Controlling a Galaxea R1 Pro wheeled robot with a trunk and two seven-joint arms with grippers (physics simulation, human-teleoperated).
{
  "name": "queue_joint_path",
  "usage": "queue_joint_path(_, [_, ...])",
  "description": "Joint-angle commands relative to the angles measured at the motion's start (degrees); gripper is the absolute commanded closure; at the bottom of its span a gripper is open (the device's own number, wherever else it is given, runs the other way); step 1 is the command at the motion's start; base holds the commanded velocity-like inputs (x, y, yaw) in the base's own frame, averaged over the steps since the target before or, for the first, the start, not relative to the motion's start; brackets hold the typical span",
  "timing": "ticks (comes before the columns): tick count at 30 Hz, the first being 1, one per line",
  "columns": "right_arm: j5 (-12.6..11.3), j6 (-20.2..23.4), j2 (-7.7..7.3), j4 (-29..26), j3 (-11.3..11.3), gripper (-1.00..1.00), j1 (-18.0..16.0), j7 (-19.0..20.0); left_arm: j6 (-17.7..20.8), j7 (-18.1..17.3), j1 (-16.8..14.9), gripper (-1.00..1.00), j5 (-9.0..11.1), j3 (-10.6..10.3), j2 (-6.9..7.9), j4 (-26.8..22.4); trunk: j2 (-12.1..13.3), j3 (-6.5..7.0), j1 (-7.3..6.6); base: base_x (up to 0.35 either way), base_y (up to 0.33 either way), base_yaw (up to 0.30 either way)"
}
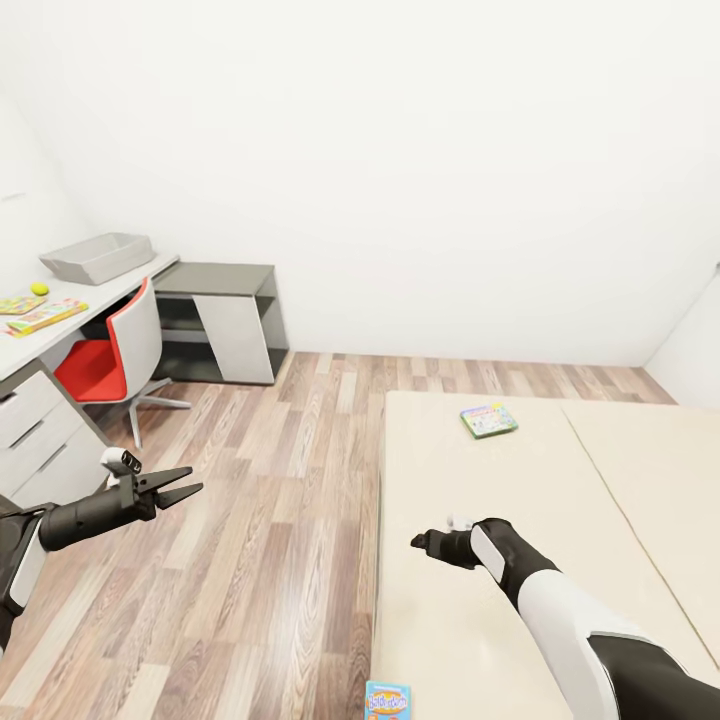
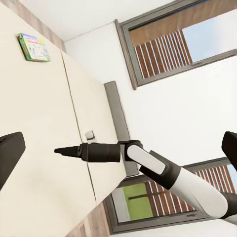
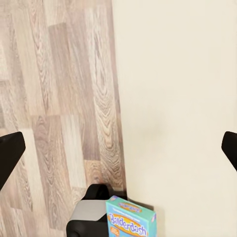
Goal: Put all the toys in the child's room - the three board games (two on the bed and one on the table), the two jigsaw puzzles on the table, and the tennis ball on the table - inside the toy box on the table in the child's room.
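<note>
Two board games lie on the bed (image 1: 470,600). The blue Balderdash box (image 1: 387,701) is the nearest one, at the mattress edge close to the robot, behind and a little to the left of the right gripper (image 1: 424,542). This gripper hangs high above the mattress; in the head view its fingers look close together, but in the right wrist view the two dark tips stand at opposite edges, so the jaws are spread and hold nothing. The green-bordered game box (image 1: 489,420) lies farther on the same mattress, well ahead of this gripper, with bare mattress between them.

The left gripper (image 1: 185,484) is over the wood floor (image 1: 270,520), jaws spread and empty. Ahead and to its left are one red and white chair (image 1: 115,360), then the table (image 1: 60,320). On the table I count one tennis ball (image 1: 40,288), colourful flat things (image 1: 35,314) which I cannot tell apart, and one grey toy box (image 1: 98,256) at the far end. A dark grey cabinet (image 1: 225,320) stands beyond
</note>
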Motion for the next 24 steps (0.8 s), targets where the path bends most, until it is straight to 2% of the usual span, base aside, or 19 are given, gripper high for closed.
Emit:
queue_joint_path(1, [0.1, 0.3, 0.04, -0.1, -0.5, -1.00, 0.0, 0.1, 0.6, -0.2, 0.0, -1.00, 0.0, 0.0, 0.01, 0.0, -0.1, -0.01, 0.04, 0.000, 0.000, 0.000])
queue_joint_path(24, [0.1, 0.3, 0.10, -0.1, -0.5, -1.00, 0.0, 0.1, 0.6, -0.2, 0.0, -1.00, 0.0, 0.0, 0.01, 0.0, -0.1, 2.16, 0.04, 0.000, 0.000, 0.000])
